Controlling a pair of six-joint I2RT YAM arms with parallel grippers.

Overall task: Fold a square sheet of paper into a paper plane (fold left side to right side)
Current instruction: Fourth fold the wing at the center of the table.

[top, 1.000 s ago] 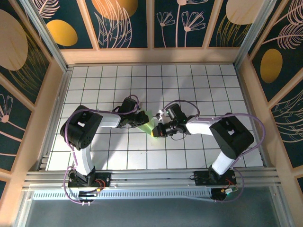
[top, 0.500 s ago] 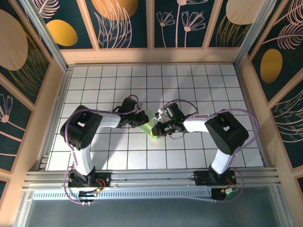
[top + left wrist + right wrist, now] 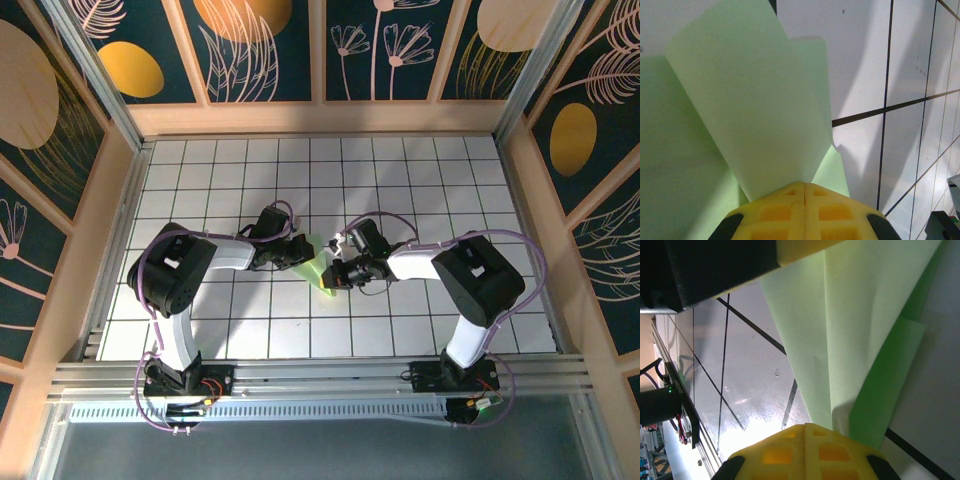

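The light green sheet of paper [image 3: 318,263] is folded into a narrow, creased, pointed shape near the middle of the table. My left gripper [image 3: 303,256] comes at it from the left and my right gripper [image 3: 333,277] from the right. In the left wrist view a raised pale flap of the paper [image 3: 750,115] narrows into my left gripper [image 3: 805,185], whose yellow jaws are shut on it. In the right wrist view a creased fold of the paper [image 3: 855,315] runs into my right gripper [image 3: 805,426], also shut on it. A yellow fingertip [image 3: 805,247] of the left gripper shows at the top.
The table [image 3: 420,180] is white with a black grid, and a wooden wall [image 3: 320,118] rims it. Both arms reach in low from their bases at the near edge, their elbows out to the sides.
The right arm's elbow has swung a little left and its gripper has shifted slightly along the paper. The left arm has hardly moved. Both grippers stay shut.
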